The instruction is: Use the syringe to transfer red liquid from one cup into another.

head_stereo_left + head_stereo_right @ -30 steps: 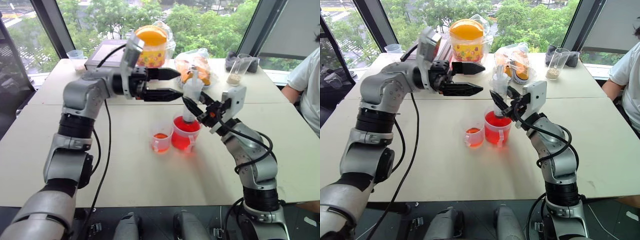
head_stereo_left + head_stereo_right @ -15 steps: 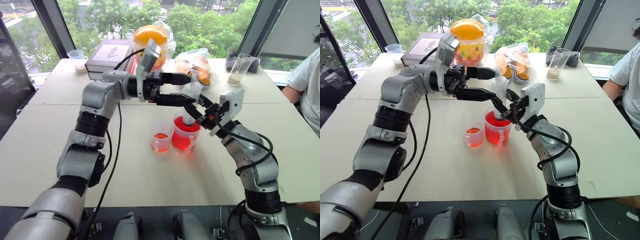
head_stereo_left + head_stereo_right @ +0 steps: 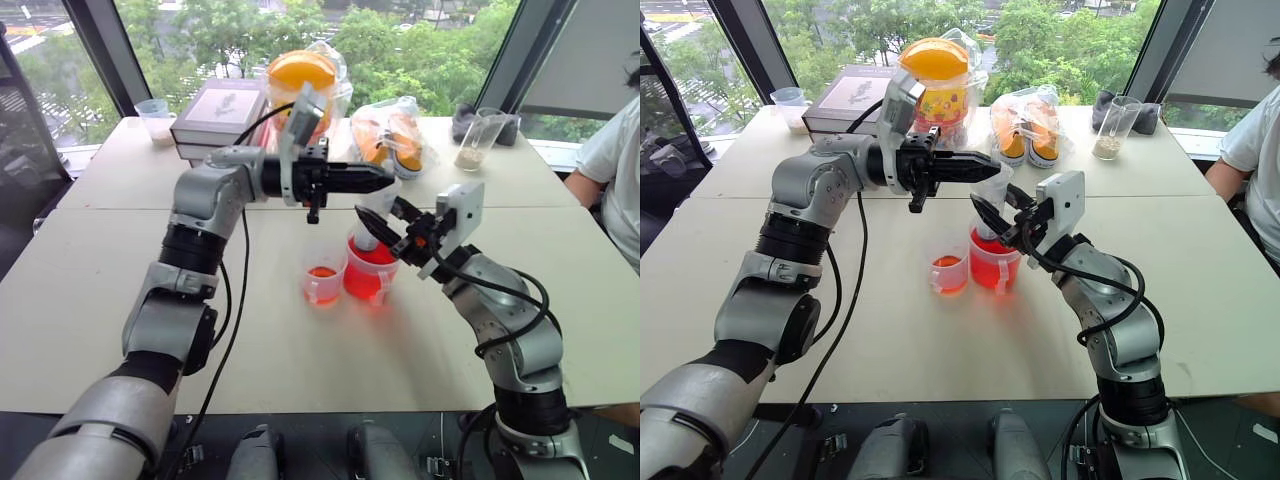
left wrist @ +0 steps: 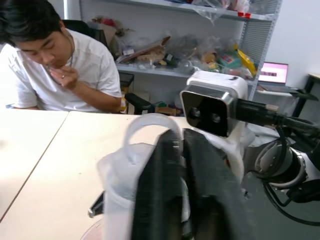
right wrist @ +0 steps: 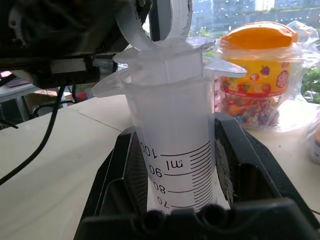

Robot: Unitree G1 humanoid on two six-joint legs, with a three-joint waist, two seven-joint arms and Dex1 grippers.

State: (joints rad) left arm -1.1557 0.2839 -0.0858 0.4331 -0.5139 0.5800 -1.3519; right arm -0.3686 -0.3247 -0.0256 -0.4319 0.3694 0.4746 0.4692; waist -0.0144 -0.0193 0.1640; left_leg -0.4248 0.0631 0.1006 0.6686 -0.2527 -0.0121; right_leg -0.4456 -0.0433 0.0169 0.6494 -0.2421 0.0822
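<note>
Currently right gripper point(image 5: 172, 165) pinches syringe point(image 5: 172, 150) barrel, upright over larger red cup point(image 3: 370, 272); scale reads "ml", 100, 90, 80, 70. Left gripper point(image 3: 385, 178) fingers pressed together at plunger ring point(image 5: 155, 22).

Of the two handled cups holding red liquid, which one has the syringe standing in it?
The larger, wider cup, on the robot's right of the pair; the syringe stands in it. The smaller cup beside it has only liquid.
</note>
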